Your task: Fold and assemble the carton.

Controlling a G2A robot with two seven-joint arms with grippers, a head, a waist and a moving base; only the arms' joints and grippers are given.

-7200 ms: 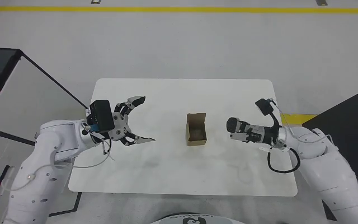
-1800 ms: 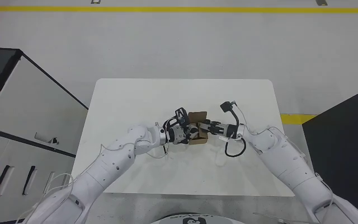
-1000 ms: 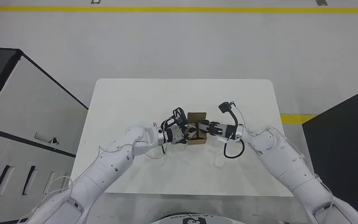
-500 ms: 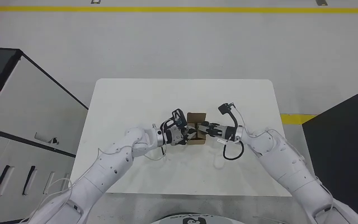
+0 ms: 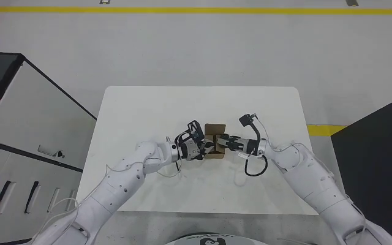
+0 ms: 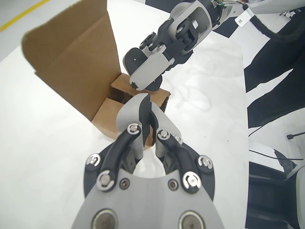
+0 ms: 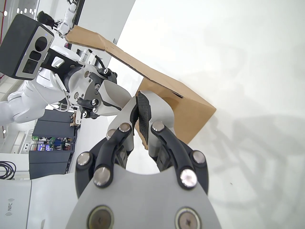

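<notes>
The white desk [image 5: 153, 110] is the biggest thing here, and the small brown carton [image 5: 214, 129] stands on it close to the middle, a touch toward the right arm's side. The carton [image 6: 107, 117] is open at the top. Its one tall flap [image 6: 71, 48] rises from the wall farthest from the robot and stands nearly upright, with a crease across it partway up. The two arms come in low from opposite sides and meet at the box. From the left wrist camera, the left pincer [image 6: 148, 113] is closed over the folded-in side flap nearest it, with nothing caught between the pads. The right pincer [image 7: 140, 113] does the same at the opposite side flap [image 7: 181, 101], its fingers drawn together with nothing nipped between them. Seen from above, the left pincer [image 5: 205, 147] and the right pincer [image 5: 222, 146] sit just apart across the carton's open mouth, each touching its own side, and the carton's base rests flat on the desk.
</notes>
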